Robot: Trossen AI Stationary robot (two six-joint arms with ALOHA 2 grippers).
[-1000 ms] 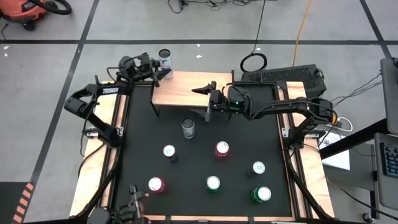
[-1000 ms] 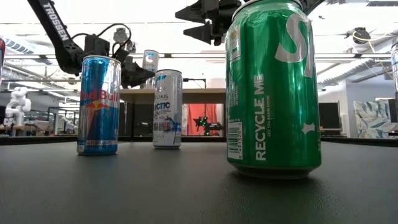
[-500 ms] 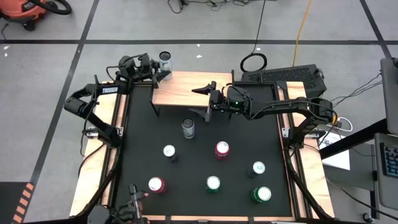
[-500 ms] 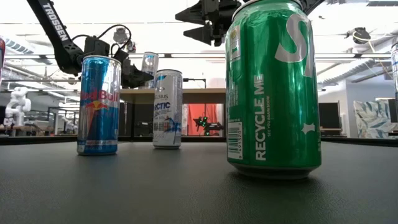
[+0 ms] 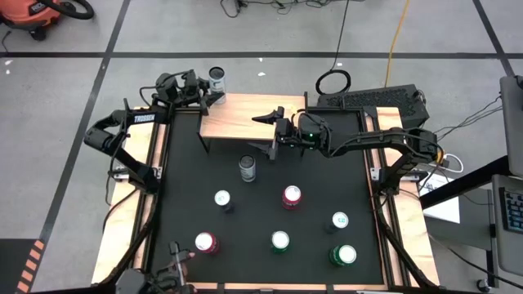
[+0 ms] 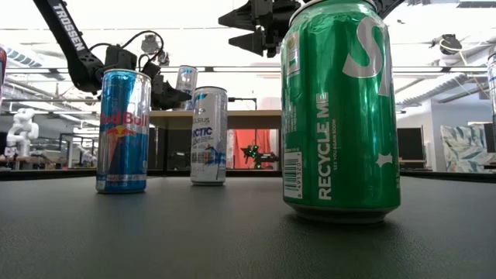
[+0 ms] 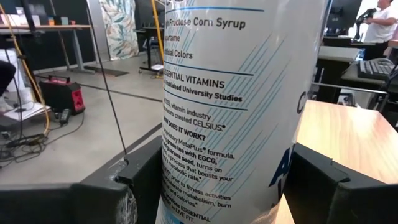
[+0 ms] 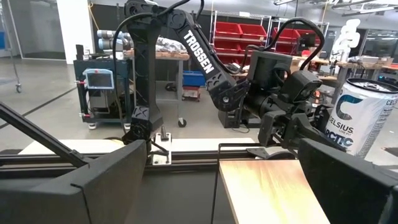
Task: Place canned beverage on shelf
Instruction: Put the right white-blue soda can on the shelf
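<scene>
My left gripper [image 5: 207, 91] is shut on a white Celsius can [image 5: 216, 79], held in the air just beyond the far left corner of the shelf [image 5: 245, 118]. The shelf is a light-wood board on thin black legs at the table's far side. The can fills the left wrist view [image 7: 236, 106] and also shows in the low view [image 6: 186, 79] and the right wrist view [image 8: 365, 124]. My right gripper [image 5: 272, 122] is open and empty, and it hovers over the shelf's right half. My left gripper pinches the can's side wall [image 7: 186, 180] between its two fingers [image 7: 140, 183], one on each side of the can's lower half. The fingers come about level from the table's left. The can is lifted clear, roughly upright, beside the shelf board [image 7: 348, 130].
Several more cans stand on the black mat: a silver one [image 5: 247, 168] just in front of the shelf, then white-topped [image 5: 222, 198], red [image 5: 292, 196] and green [image 5: 343, 255] ones nearer. In the low view a green can [image 6: 341, 108] stands close to the camera.
</scene>
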